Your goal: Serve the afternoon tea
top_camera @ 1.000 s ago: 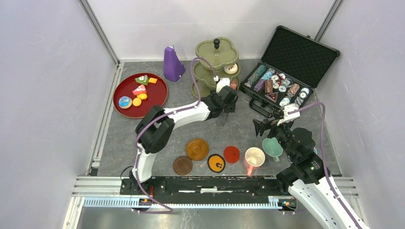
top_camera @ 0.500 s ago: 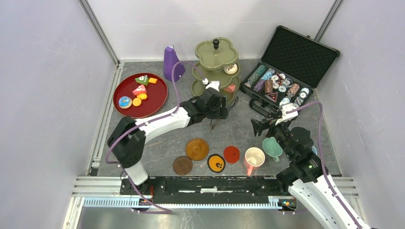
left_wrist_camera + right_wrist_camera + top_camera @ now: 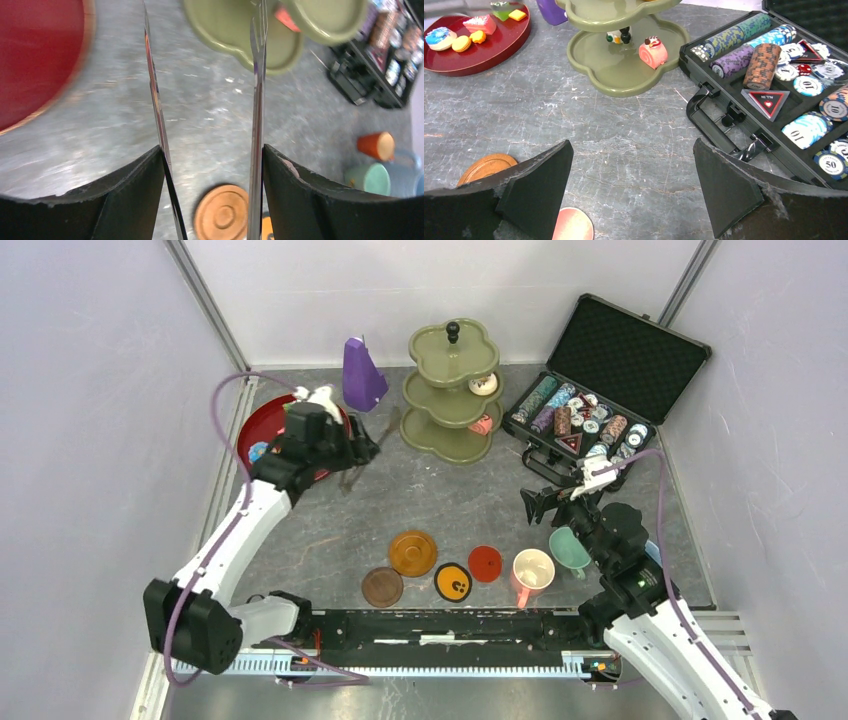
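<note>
While the left gripper (image 3: 212,150) clasps metal tongs (image 3: 258,100) (tips cut off above), the right gripper (image 3: 633,142) gapes empty.

**Left arm at the tray, right arm by the mugs**

The left gripper (image 3: 340,452), clamped on thin metal tongs (image 3: 383,428), hangs over the right edge of the round red tray (image 3: 258,425), near the purple pyramid (image 3: 360,375). The olive-green three-tier stand (image 3: 430,440) carries a pale pastry (image 3: 483,383) on its middle tier and a pink roll (image 3: 483,425) on the lowest. The right gripper (image 3: 548,500), jaws spread, hovers between the open black chip case (image 3: 625,355) and the teal mug (image 3: 570,548), which sits just beside the pink mug (image 3: 532,570). Four round coasters (image 3: 412,552) lie near the front.
</note>
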Robot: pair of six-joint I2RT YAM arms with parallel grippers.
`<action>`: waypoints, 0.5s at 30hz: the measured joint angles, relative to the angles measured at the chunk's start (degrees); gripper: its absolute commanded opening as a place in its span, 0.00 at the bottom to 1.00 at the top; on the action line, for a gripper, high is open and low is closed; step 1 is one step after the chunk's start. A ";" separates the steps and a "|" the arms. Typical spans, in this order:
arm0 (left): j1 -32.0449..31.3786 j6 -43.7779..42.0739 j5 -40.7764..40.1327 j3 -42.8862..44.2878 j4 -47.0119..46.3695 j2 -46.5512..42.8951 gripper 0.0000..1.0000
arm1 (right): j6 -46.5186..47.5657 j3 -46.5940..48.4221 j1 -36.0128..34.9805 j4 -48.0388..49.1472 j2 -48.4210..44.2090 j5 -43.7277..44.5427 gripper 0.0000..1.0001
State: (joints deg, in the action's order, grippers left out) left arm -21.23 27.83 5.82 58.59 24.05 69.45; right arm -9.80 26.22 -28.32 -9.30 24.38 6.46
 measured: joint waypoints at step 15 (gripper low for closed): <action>29.68 0.31 -10.95 0.46 7.80 0.79 0.79 | -0.44 -0.09 0.00 2.80 2.38 -2.62 0.98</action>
State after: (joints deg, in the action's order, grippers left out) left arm 8.45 28.14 -5.13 59.05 31.86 70.24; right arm -10.24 26.13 -28.32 -6.50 26.76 3.84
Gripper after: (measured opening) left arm 0.756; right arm 0.980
